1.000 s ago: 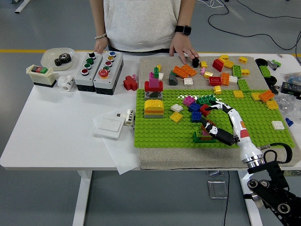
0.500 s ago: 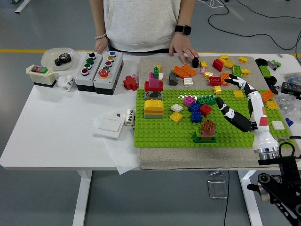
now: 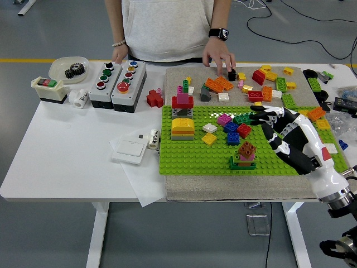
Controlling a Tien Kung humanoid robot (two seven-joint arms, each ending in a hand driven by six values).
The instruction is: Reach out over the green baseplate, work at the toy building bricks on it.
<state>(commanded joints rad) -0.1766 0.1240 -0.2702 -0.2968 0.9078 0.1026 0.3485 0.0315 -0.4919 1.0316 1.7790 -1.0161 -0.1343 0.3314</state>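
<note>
Robot hand (image 3: pixel 287 137) open right of bricks (image 3: pixel 234 128).

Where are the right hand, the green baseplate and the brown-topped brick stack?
right hand (image 3: pixel 287 137), head view, on the back of the hand.
green baseplate (image 3: pixel 189 156), head view, on a bare studded patch.
brown-topped brick stack (image 3: pixel 246 149), head view, on its brown top.

A robotics lab or test workshop. The white worktop (image 3: pixel 67 151) carries push-button control boxes (image 3: pixel 117 78) and a bowl holding a metal gear (image 3: pixel 73 70). Loose cables (image 3: pixel 290 22) trail over the grey floor (image 3: pixel 56 33), which bears a yellow line (image 3: pixel 50 60).
</note>
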